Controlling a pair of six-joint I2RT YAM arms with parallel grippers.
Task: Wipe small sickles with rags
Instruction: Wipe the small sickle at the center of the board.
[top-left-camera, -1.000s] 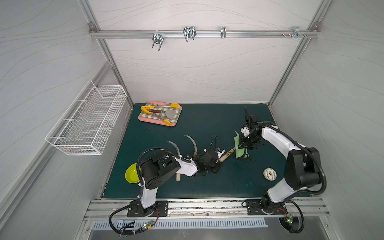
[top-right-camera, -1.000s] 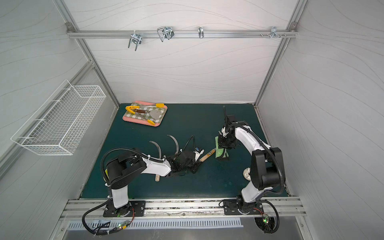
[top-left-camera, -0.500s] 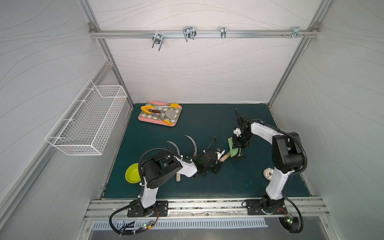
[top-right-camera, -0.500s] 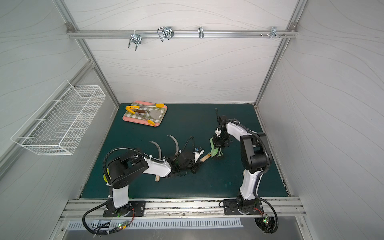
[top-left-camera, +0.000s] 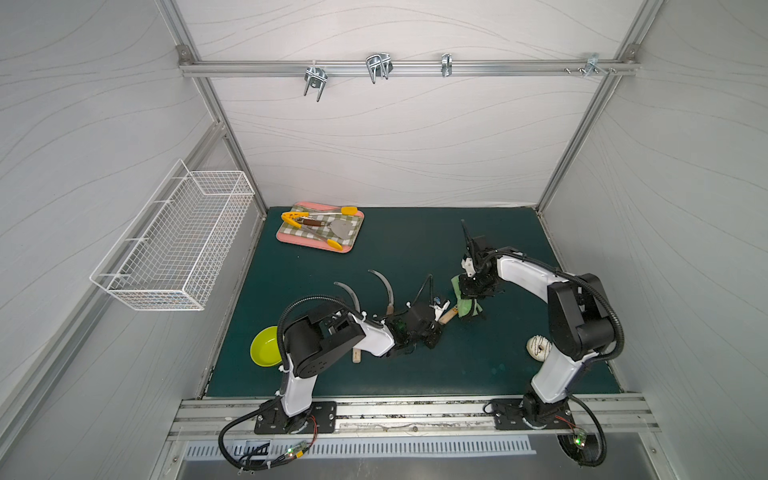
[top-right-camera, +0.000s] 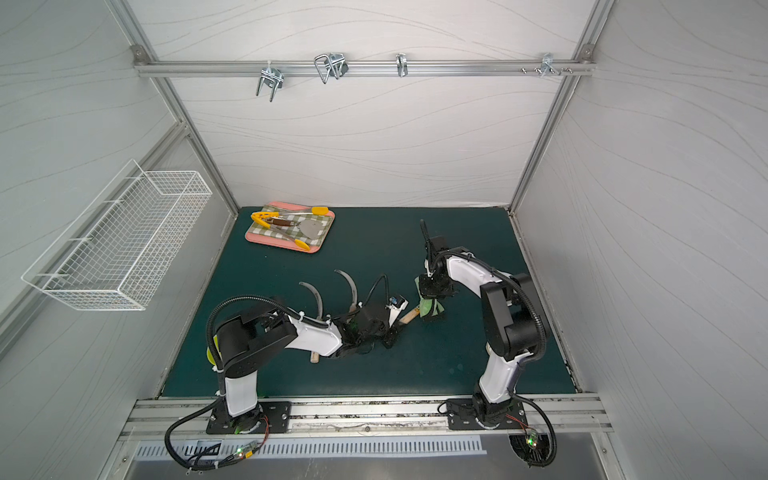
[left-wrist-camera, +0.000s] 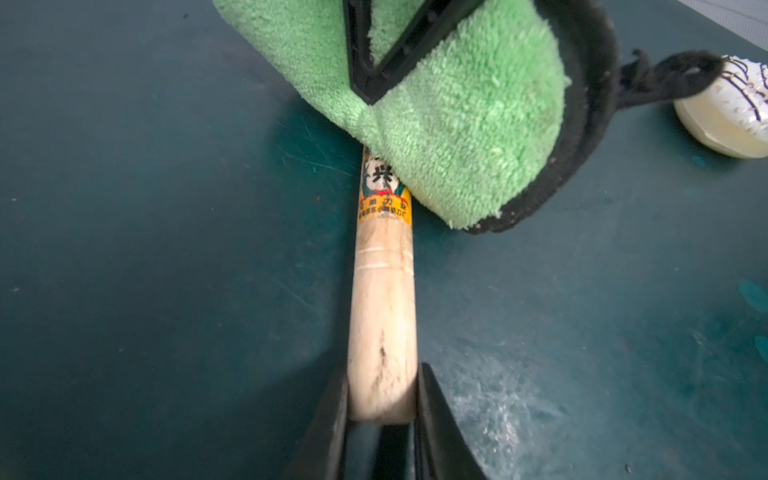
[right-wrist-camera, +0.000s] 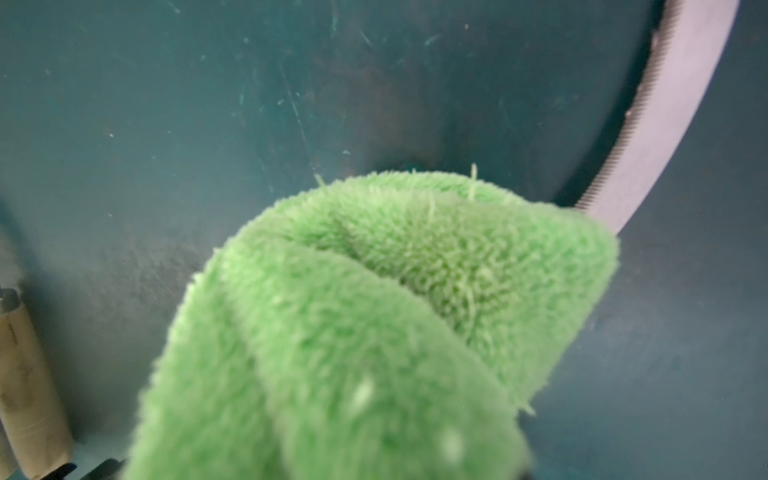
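Dark green surface (top-left-camera: 415, 374) inside a white booth. In a top view, two spare sickles (top-left-camera: 390, 291) lie beside the left arm. Left wrist cam: left tool (left-wrist-camera: 382, 399) clamped on a sickle (left-wrist-camera: 382, 311) by its handle, rag (left-wrist-camera: 457, 124) draped over the label, right tool (left-wrist-camera: 368, 89) pinching that rag. Right wrist cam: green fuzz plus a curved blade (right-wrist-camera: 673, 124).

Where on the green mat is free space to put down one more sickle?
Free: the front mat strip between the two arm bases; also the back, between tray and right arm. Crowded: the middle, around the sickles and rag.
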